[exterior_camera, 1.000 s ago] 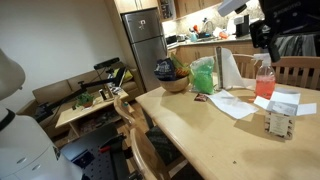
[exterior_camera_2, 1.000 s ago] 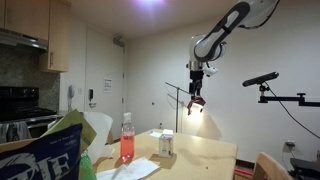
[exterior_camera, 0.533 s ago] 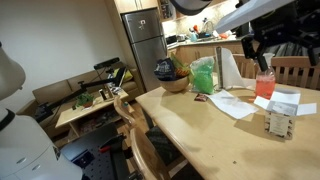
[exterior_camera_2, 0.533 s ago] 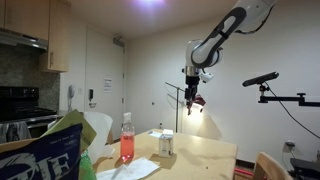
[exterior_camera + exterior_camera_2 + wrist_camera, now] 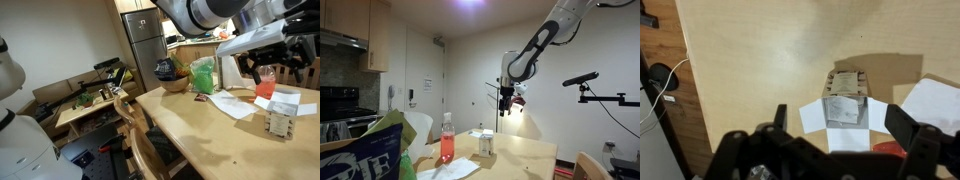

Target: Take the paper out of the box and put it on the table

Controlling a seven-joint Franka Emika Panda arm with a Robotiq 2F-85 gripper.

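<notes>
The low white box (image 5: 862,113) lies on the light-wood table (image 5: 750,70) with its flaps spread. A crumpled greyish paper (image 5: 843,108) sits inside it. My gripper (image 5: 843,122) is open, high above the box, with one finger (image 5: 780,118) on each side of it in the wrist view. In an exterior view the gripper (image 5: 266,72) hangs above the box (image 5: 284,101). In an exterior view the gripper (image 5: 507,98) is well above the table (image 5: 520,155).
The box is a small patterned carton (image 5: 846,81). A red spray bottle (image 5: 264,82) stands behind it. A flat white sheet (image 5: 232,104), a green bag (image 5: 203,75) and a bowl (image 5: 175,83) lie further along the table. Chairs (image 5: 140,135) line its edge.
The arm has swung over the table and the gripper has come lower, to above the box. The objects on the table have not moved.
</notes>
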